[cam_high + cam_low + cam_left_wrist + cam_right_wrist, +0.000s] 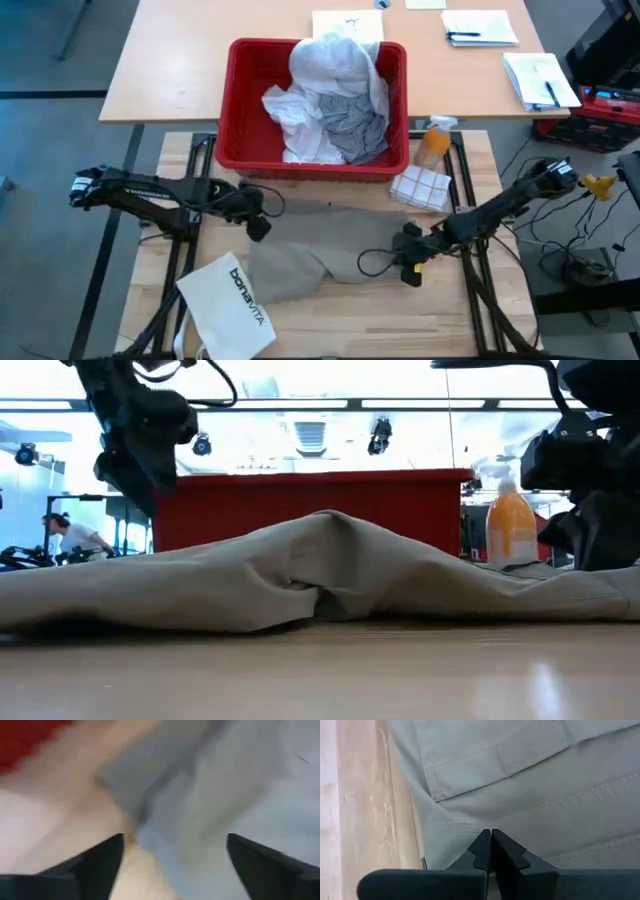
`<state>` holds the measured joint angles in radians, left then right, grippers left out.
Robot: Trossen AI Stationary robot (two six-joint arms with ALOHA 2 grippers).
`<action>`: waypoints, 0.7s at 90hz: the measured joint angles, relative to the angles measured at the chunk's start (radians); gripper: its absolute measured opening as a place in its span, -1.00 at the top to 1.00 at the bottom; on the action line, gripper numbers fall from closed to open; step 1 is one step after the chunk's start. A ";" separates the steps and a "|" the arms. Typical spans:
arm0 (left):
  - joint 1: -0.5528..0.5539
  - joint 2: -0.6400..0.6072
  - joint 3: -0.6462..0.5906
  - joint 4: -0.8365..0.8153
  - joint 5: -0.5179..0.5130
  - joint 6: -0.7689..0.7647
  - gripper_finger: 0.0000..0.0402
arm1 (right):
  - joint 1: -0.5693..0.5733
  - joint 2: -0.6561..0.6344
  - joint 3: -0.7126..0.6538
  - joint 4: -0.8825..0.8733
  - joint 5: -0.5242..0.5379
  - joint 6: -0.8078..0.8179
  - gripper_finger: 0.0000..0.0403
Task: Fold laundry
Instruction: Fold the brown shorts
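So the khaki-tan piece [335, 252] is spread flat across the middle of the desk [350, 310], with a soft ridge bunched up along it in the low view [330, 560]. The right gripper [412, 262] is parked at the garment's right end, fingers pressed tight together right over the cloth near a seam [492, 847]; whether any fabric is actually pinched can't be made out. The left gripper [258, 222] is held above the garment's upper left corner with its fingers [95, 862] spread wide, and the blurry tan fabric is seen between them in the wrist view.

The rest of the laundry is heaped in the red basket [235, 110] at the back: the large white button-front shirt [330, 65] draped on top, the grey T-shirt [352, 125] tucked under it. A white bag printed "bonavita" [230, 305] is lying at the front left, just beside the tan piece's left end. An orange spray bottle [434, 140] and a checked cloth [422, 186] are sat by the basket's right front corner.
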<state>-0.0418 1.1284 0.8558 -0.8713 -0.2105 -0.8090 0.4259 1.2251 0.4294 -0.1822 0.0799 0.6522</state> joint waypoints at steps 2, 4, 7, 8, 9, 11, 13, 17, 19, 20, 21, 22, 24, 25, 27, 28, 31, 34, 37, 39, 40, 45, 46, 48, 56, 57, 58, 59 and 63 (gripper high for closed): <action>0.001 0.003 0.000 0.000 0.001 0.011 -0.89 | 0.000 0.000 0.000 0.000 0.000 -0.005 1.00; 0.001 0.007 0.000 0.000 0.004 0.027 -0.91 | 0.000 0.000 0.000 0.000 0.000 -0.010 1.00; 0.001 0.015 -0.003 0.006 0.011 0.064 -0.93 | 0.000 0.000 0.000 0.000 0.000 -0.015 1.00; 0.001 0.018 -0.005 0.010 0.013 0.080 -0.93 | 0.000 0.000 0.000 0.000 0.000 -0.016 1.00; 0.001 0.022 -0.007 0.016 0.013 0.098 -0.93 | 0.000 0.001 0.000 0.000 0.000 -0.017 1.00; 0.001 0.028 -0.013 0.030 0.013 0.139 -0.93 | 0.000 0.001 0.000 0.000 0.000 -0.019 1.00; 0.001 0.036 -0.020 0.047 0.016 0.184 -0.93 | 0.000 0.001 0.000 0.000 0.000 -0.022 1.00; 0.004 0.054 -0.036 0.071 0.017 0.268 -0.91 | 0.000 0.001 0.000 0.000 0.000 -0.024 1.00; 0.009 0.064 -0.043 0.081 0.017 0.303 -0.89 | 0.000 0.001 0.000 0.000 0.000 -0.026 1.00; 0.014 0.068 -0.046 0.086 0.017 0.319 -0.88 | 0.000 0.001 0.000 0.000 0.000 -0.028 1.00; 0.019 0.073 -0.049 0.092 0.017 0.335 -0.87 | 0.000 0.001 0.000 0.000 0.000 -0.030 1.00; 0.024 0.078 -0.052 0.099 0.017 0.349 -0.86 | 0.000 0.001 0.000 0.000 -0.001 -0.032 1.00; 0.035 0.086 -0.058 0.116 0.017 0.375 -0.83 | 0.000 0.001 0.000 0.000 -0.001 -0.034 1.00; 0.041 0.091 -0.061 0.127 0.018 0.385 -0.82 | 0.000 0.001 0.000 0.000 -0.001 -0.035 1.00; 0.052 0.099 -0.067 0.148 0.020 0.406 -0.79 | 0.000 0.001 0.000 0.000 -0.001 -0.036 1.00; 0.058 0.103 -0.070 0.158 0.024 0.416 -0.78 | 0.000 0.001 0.000 0.000 -0.001 -0.036 1.00; 0.077 0.116 -0.077 0.182 0.037 0.447 -0.74 | 0.000 0.001 0.000 0.000 -0.001 -0.037 1.00; 0.094 0.132 -0.083 0.196 0.051 0.468 -0.70 | -0.001 0.001 0.000 0.000 -0.001 -0.036 1.00; 0.111 0.148 -0.088 0.209 0.068 0.487 -0.66 | 0.000 0.001 0.000 0.000 -0.001 -0.036 1.00; 0.122 0.162 -0.091 0.215 0.084 0.502 -0.63 | -0.001 0.001 -0.001 0.000 -0.001 -0.036 1.00; 0.127 0.169 -0.092 0.218 0.092 0.508 -0.62 | -0.001 0.001 -0.001 0.000 -0.001 -0.036 1.00; 0.154 0.204 -0.095 0.234 0.130 0.545 -0.57 | -0.001 0.002 -0.002 0.001 -0.001 -0.035 1.00; 0.159 0.211 -0.095 0.236 0.137 0.552 -0.56 | -0.001 0.002 -0.002 0.001 -0.001 -0.034 1.00; 0.166 0.224 -0.095 0.241 0.152 0.566 -0.56 | -0.001 0.002 -0.002 0.001 -0.001 -0.034 1.00; 0.179 0.278 -0.095 0.264 0.195 0.613 -0.54 | -0.001 0.003 -0.004 0.002 -0.001 -0.032 1.00; 0.179 0.284 -0.095 0.267 0.200 0.618 -0.54 | -0.001 0.003 -0.004 0.002 -0.001 -0.031 1.00; 0.180 0.289 -0.095 0.270 0.202 0.623 -0.54 | -0.001 0.003 -0.004 0.002 -0.001 -0.030 1.00; 0.180 0.295 -0.095 0.273 0.203 0.627 -0.54 | -0.001 0.003 -0.004 0.002 -0.001 -0.028 1.00; 0.179 0.313 -0.093 0.275 0.203 0.637 -0.49 | -0.001 0.003 -0.004 0.002 -0.001 -0.023 1.00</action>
<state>0.1372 1.4416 0.7628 -0.5967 -0.0071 -0.1724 0.4252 1.2278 0.4252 -0.1806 0.0788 0.6289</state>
